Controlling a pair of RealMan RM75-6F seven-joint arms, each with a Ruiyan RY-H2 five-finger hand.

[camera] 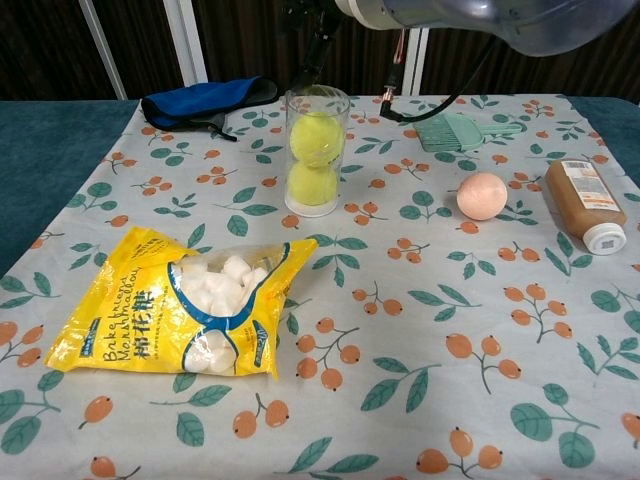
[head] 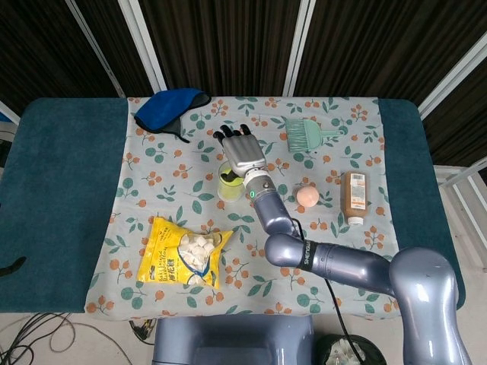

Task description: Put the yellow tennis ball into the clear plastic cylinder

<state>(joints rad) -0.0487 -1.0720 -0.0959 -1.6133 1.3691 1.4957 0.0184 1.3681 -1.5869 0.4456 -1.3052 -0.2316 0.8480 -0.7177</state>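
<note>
Right hand (head: 242,152) hovers empty, fingers spread, above the clear plastic cylinder (camera: 317,152); two yellow tennis balls (camera: 316,139) stacked inside.

Both views are evenly and brightly lit from above, with only soft, short shadows under the things on the table. Focus is sharp throughout. The background at the top of each frame stays dark.

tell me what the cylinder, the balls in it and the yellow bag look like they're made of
Cylinder: clear, glossy rigid plastic by the look; both balls show through its wall.
Tennis balls: matte, fuzzy yellow felt, probably over rubber.
Yellow bag: thin shiny plastic film, creased and catching light, with a clear window showing white chunks.
</note>
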